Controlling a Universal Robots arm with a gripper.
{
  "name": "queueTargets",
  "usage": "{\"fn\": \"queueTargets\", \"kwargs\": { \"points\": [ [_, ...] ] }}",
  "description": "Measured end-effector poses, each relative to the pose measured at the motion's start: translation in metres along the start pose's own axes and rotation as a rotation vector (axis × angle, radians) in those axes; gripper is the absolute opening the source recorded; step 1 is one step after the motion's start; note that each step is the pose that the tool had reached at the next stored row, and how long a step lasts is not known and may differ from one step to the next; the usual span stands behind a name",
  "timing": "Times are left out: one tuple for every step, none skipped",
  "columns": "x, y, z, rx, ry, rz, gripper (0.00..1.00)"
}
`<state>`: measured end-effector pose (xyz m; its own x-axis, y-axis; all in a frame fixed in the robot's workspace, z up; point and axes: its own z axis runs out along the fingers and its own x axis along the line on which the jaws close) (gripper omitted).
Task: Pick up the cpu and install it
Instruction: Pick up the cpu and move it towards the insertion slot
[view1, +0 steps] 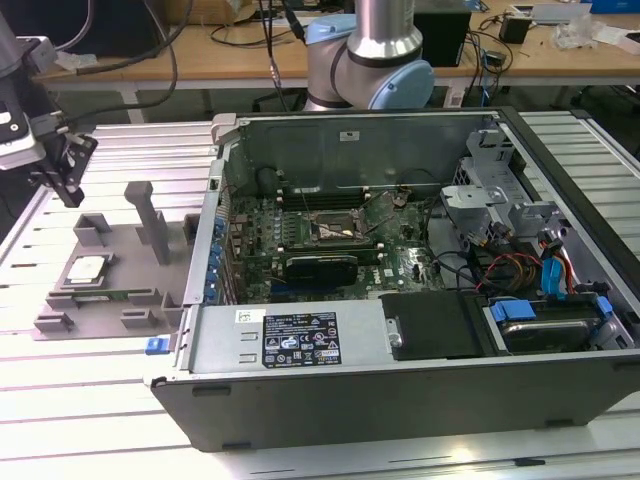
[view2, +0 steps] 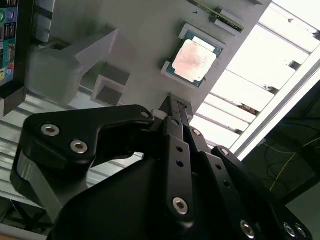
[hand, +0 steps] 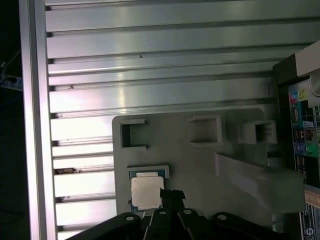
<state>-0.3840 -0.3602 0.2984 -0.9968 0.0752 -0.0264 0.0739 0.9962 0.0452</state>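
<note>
Robotics lab, folks: opened PC case (view1: 420, 395) on alu-slat surface (view1: 90, 400), robot arm (view1: 385, 45), cable-strewn wooden surface (view1: 230, 58) behind.

Both wrist views show cpu (view2: 194, 59) (hand: 146, 192)

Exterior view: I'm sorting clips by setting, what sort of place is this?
Likely a robotics lab: an open computer case lies on a slotted aluminium table, a grey tray holds the cpu, and cable-strewn desks stand behind.
</note>
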Motion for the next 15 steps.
{"fn": "queueTargets", "kwargs": {
  "points": [
    [0.0005,-0.0001,0.0019,0.0000,-0.0001,0.000,0.11],
    [0.0020,-0.0003,0.0056,0.0000,-0.0001,0.000,0.11],
    [0.0037,-0.0006,0.0085,0.0000,0.0000,0.000,0.11],
    [0.0048,-0.0010,0.0103,0.0000,0.0000,0.000,0.11],
    [0.0057,-0.0017,0.0121,-0.0001,0.0000,0.000,0.11],
    [0.0070,-0.0022,0.0141,-0.0001,-0.0001,0.000,0.11],
    [0.0084,-0.0026,0.0158,0.0000,-0.0001,0.000,0.11],
    [0.0112,-0.0039,0.0190,-0.0001,-0.0001,0.000,0.11],
    [0.0122,-0.0046,0.0205,-0.0001,-0.0001,0.000,0.11],
    [0.0130,-0.0055,0.0223,-0.0001,-0.0001,0.000,0.11],
    [0.0139,-0.0074,0.0248,-0.0002,0.0000,0.000,0.11],
    [0.0144,-0.0090,0.0269,-0.0002,0.0000,0.000,0.11],
    [0.0149,-0.0108,0.0295,-0.0003,-0.0001,0.000,0.11],
    [0.0151,-0.0119,0.0318,-0.0004,-0.0002,0.000,0.11],
    [0.0152,-0.0129,0.0349,-0.0003,-0.0001,0.000,0.11]
  ]
}}
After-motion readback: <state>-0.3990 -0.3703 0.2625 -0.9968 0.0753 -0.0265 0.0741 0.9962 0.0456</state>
